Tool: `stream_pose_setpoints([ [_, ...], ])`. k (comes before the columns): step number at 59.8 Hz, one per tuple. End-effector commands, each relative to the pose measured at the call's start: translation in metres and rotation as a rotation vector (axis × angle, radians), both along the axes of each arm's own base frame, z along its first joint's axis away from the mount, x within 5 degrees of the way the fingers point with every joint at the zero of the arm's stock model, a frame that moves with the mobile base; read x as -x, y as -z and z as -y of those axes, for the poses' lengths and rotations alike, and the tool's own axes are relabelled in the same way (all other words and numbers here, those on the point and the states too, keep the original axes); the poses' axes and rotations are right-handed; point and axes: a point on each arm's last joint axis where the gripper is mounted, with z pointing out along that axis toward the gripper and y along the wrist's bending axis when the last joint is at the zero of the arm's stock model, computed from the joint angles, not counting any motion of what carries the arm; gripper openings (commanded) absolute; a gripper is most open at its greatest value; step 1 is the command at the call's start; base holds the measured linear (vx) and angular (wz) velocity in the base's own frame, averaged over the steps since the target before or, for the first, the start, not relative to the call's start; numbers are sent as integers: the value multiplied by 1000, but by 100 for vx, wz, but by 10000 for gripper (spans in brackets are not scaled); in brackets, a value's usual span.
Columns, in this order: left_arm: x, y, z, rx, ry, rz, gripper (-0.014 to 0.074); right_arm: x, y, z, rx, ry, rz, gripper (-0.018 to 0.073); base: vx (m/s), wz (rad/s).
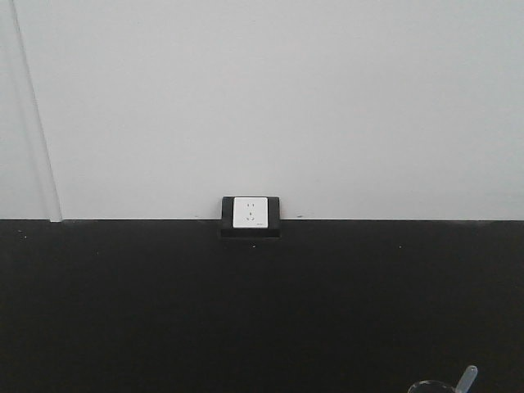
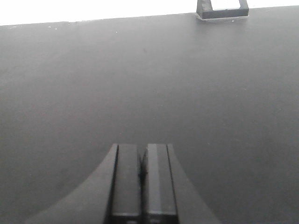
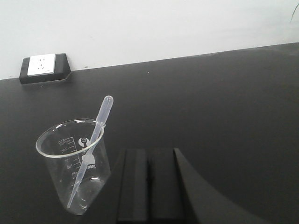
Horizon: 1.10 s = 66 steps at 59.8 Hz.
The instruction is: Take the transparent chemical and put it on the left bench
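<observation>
The beaker [image 3: 74,163] stands on the black tabletop [image 3: 210,102] in the lower left of the right wrist view. It lies just beside the right fingers [image 3: 135,177], to their left and not touching them. Those fingers are pressed together with nothing between them. A clear pipette [image 3: 91,144] rests inside the beaker, running from the base up and to the right, with its bulb poking over the rim. In the front view only the rim and the pipette tip show, in the lower right corner.

The left fingers [image 2: 127,177] are also pressed together and hold nothing. Their view shows only bare tabletop and a socket [image 2: 223,9] in the upper right.

The right arm looks the nearer one. Its fingers would have to spread and shift left in the frame to straddle the glass, keeping clear of the pipette.
</observation>
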Motion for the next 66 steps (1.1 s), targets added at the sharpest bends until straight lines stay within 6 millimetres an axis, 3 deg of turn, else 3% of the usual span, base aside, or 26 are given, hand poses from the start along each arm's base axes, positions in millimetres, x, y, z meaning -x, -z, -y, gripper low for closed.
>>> stream_pose_setpoints([
  [1, 1, -3, 0, 14, 1, 81, -3, 0, -7, -1, 28, -11, 96, -8, 0, 0],
  [17, 1, -3, 0, 14, 1, 81, -3, 0, -18, -2, 34, -26, 195, -8, 0, 0],
  [30, 1, -3, 0, 14, 1, 81, -3, 8, -88, -4, 66, -32, 376, -8, 0, 0],
  [37, 1, -3, 0, 14, 1, 81, -3, -5, -123, -3, 77, -34, 363, -8, 0, 0],
  [44, 1, -3, 0, 14, 1, 81, -3, -27, -141, -3, 47, -38, 306, -8, 0, 0],
  [55, 1, -3, 0, 14, 1, 81, -3, -66, -142, -2, -10, -49, 232, 1, 0, 0],
  [66, 1, -3, 0, 14, 1, 81, -3, -96, -129, -1, -50, -48, 144, 105, 0, 0],
])
